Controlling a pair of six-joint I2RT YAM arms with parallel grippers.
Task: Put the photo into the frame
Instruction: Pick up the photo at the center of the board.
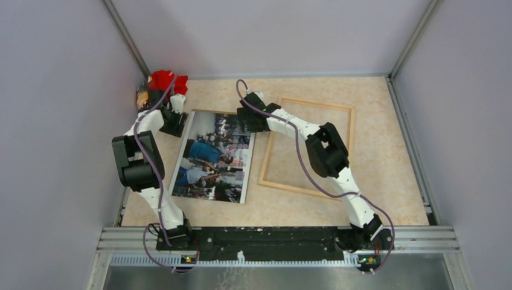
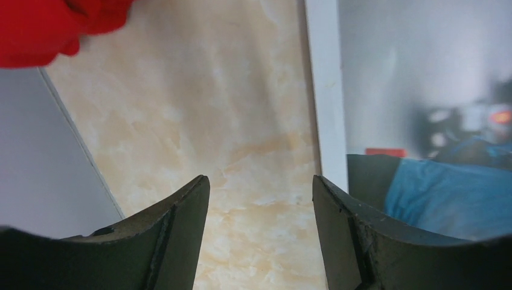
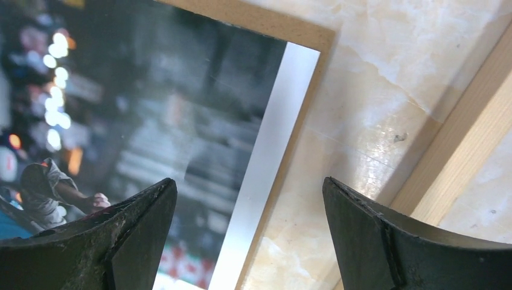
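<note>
**Overhead view.** The photo [image 1: 211, 158] lies face up and flat, just left of the frame [image 1: 320, 106], apart from it with a strip of table [image 1: 386, 199] between. Its long axis runs from near to far, leaning slightly, about parallel to the frame's left rail; which short end is the picture's top I cannot tell. The left gripper [image 1: 180, 128] sits at the photo's far corner away from the frame, and the right gripper [image 1: 247, 124] at the far corner nearest the frame. A red thing [image 1: 167, 79] lies in the far corner, well left of the frame. The right arm reaches across the frame, so a careless sweep could knock the frame askew.

**Left wrist view.** The left gripper [image 2: 259, 199] is spread, with only bare table between the fingers [image 2: 184, 241]. The photo's white border [image 2: 326, 90] runs beside the frame-side finger. A thin sheet lying flat gives little edge to catch, so the pinch could simply slide off.

**Right wrist view.** The right gripper [image 3: 247, 187] is spread wide and pinches nothing. It straddles the photo's border [image 3: 272, 139], with the frame's rail [image 3: 465, 163] just beyond. A brown board [image 3: 272, 25] shows under the photo. The fingers could catch the board along with the sheet. If one corner rises ahead of the other, the print may bend or crease.
</note>
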